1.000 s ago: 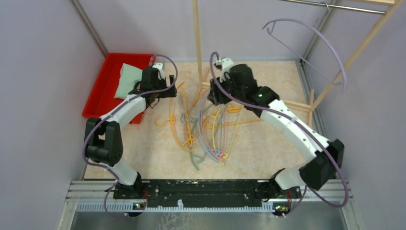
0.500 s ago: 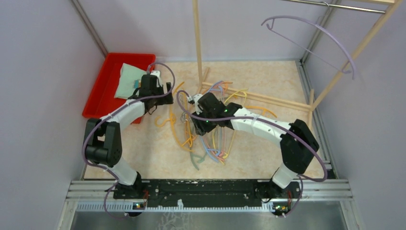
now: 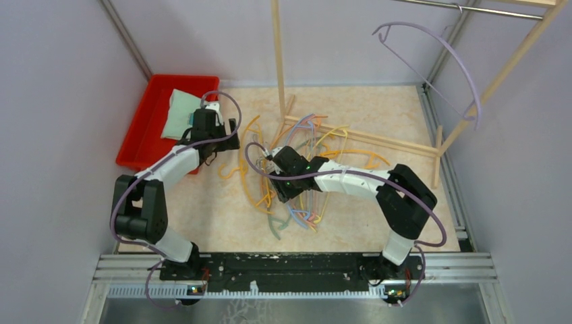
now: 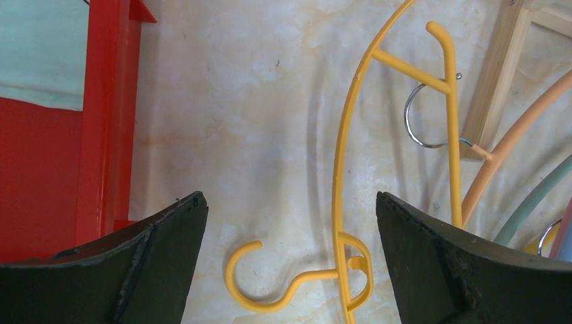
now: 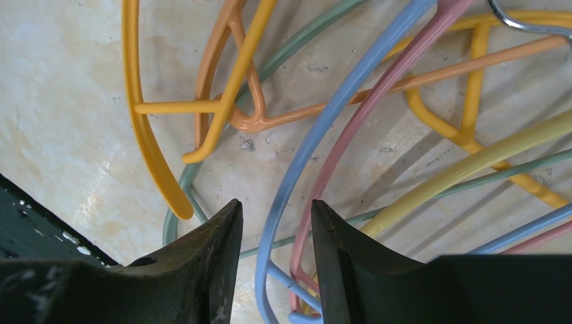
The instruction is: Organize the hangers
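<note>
A tangled pile of hangers (image 3: pixel 307 216), orange, yellow, green, blue and pink, lies mid-table. A lavender hanger (image 3: pixel 445 44) hangs from the rail at the top right. My left gripper (image 3: pixel 226 140) is open at the pile's left edge. In the left wrist view, the left gripper (image 4: pixel 289 202) straddles a yellow hanger (image 4: pixel 344 169) and its hook, above them. My right gripper (image 3: pixel 284 187) is low over the pile. In the right wrist view, the right gripper (image 5: pixel 276 202) is narrowly open. A blue hanger (image 5: pixel 290 172) runs through the gap, with a pink hanger (image 5: pixel 405 61) beside it.
A red tray (image 3: pixel 145 121) holding a pale green cloth (image 3: pixel 179 111) sits at the back left, close to my left gripper. A wooden rack pole (image 3: pixel 278 61) rises behind the pile and its base bar (image 3: pixel 378 138) lies across the table. Walls close both sides.
My right arm has swung down and left from beside the rack to the hanger pile. The lavender hanger sways on the rail. My left gripper has drifted slightly left.
</note>
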`<state>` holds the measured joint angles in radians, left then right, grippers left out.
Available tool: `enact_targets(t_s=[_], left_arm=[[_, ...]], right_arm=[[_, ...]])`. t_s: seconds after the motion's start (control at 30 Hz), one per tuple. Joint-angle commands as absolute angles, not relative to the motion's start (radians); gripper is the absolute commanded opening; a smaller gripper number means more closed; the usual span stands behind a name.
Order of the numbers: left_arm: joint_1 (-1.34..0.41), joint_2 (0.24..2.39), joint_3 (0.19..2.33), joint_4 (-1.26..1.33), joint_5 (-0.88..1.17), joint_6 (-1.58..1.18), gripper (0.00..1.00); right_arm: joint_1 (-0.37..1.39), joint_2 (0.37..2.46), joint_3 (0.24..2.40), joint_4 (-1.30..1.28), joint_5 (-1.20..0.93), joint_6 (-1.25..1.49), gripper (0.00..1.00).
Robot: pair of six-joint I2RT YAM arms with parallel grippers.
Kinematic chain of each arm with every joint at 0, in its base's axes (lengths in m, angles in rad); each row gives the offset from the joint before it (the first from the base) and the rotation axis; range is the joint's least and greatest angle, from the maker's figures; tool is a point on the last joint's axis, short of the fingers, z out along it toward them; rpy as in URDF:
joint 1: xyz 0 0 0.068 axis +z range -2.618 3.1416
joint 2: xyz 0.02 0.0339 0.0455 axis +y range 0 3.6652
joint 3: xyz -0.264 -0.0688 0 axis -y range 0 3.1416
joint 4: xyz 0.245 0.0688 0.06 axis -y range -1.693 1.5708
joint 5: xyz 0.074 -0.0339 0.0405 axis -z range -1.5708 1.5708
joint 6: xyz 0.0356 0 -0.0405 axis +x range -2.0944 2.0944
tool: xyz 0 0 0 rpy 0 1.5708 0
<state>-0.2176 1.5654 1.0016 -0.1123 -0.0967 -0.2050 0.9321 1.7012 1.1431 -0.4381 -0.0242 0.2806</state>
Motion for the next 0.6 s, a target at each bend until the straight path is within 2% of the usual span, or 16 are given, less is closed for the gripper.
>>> enact_targets(t_s=[0.0,0.5,0.57], left_arm=[[-0.216,1.538,0.974,-0.109,-0.107,-0.215,1.00],[-0.216,1.573,0.982,-0.107,-0.098,-0.235,1.00],[-0.216,1.575,0.983,-0.108,-0.098,-0.236,1.00]], right_arm=[[0.934,1.718,1.130,-0.404,-0.018,0.294,0.42],[0.933,1.734,1.086,-0.381,-0.013,0.296,0.41],[0.933,1.746,1.081,-0.379,-0.009,0.296,0.38]])
